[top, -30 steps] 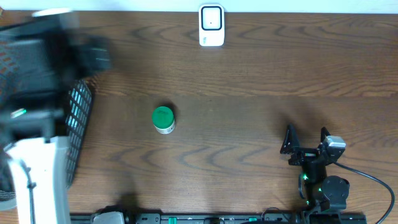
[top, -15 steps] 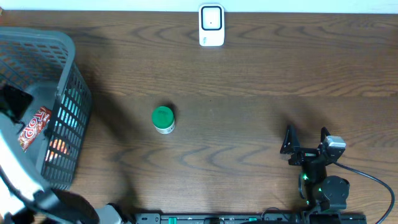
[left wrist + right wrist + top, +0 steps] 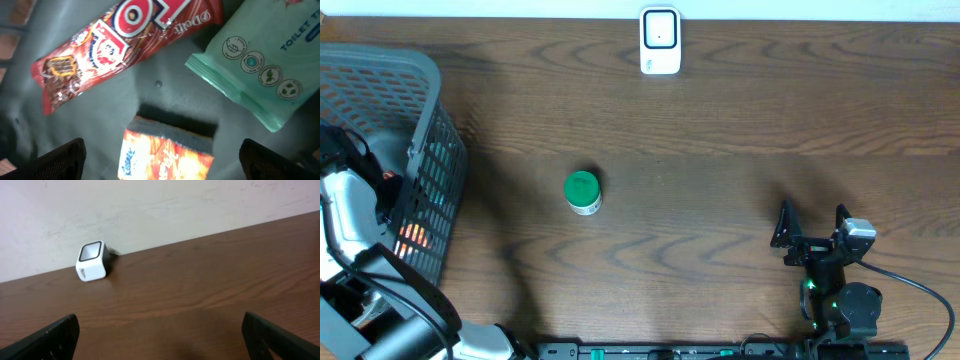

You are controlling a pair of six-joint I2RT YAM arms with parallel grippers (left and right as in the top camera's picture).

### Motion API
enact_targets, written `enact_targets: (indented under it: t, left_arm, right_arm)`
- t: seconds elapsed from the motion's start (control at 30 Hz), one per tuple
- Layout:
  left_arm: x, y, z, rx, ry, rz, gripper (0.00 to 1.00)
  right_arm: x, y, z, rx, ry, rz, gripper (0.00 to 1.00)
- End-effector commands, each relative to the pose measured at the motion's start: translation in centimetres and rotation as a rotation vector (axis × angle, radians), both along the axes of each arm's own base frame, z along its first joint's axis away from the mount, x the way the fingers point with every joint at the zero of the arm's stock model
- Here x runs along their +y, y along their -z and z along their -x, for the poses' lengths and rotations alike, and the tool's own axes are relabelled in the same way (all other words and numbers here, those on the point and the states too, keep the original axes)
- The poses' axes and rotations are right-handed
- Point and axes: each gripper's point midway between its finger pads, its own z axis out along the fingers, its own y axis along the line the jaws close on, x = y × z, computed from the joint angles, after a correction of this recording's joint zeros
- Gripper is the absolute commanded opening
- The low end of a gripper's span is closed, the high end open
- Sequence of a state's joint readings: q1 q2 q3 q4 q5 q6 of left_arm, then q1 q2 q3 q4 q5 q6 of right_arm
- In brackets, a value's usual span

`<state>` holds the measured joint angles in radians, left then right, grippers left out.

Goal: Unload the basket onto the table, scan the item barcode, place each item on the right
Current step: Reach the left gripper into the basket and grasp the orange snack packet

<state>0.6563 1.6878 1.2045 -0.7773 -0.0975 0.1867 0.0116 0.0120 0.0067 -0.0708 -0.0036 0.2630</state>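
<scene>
Over the last second the left gripper [image 3: 162, 161] had dropped into the grey basket [image 3: 420, 70] and hung wide open over an orange sponge pack [image 3: 170, 142] — the likely pick, not yet gripped. The right gripper [image 3: 813, 212] sat open, idle — well apart from the barcode scanner [image 3: 660, 40].

Wht scanner [image 3: 660, 41] upright (far table edge).

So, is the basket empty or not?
Not empty: the left wrist view shows a red snack pack, a green tissue pack and a sponge lying on the basket floor.
</scene>
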Motion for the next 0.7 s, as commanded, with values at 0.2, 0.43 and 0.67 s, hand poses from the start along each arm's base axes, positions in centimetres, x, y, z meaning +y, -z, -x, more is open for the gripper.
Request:
enact_targets:
  t: [0.2, 0.43, 0.67]
  left_arm:
    - [-0.6, 4.2, 0.3, 0.110, 0.132, 0.081, 0.98]
    - [-1.1, 7.6, 0.9, 0.180, 0.128, 0.146, 0.98]
    - [-3.3, 9.3, 1.0, 0.178, 0.116, 0.271, 0.74]
  right_arm:
    - [0.2, 0.1, 0.0, 0.001, -0.006, -0.009, 0.99]
    - [0.2, 0.1, 0.0, 0.001, -0.006, -0.009, 0.99]
    - [0.2, 0.1, 0.0, 0.001, -0.006, -0.009, 0.99]
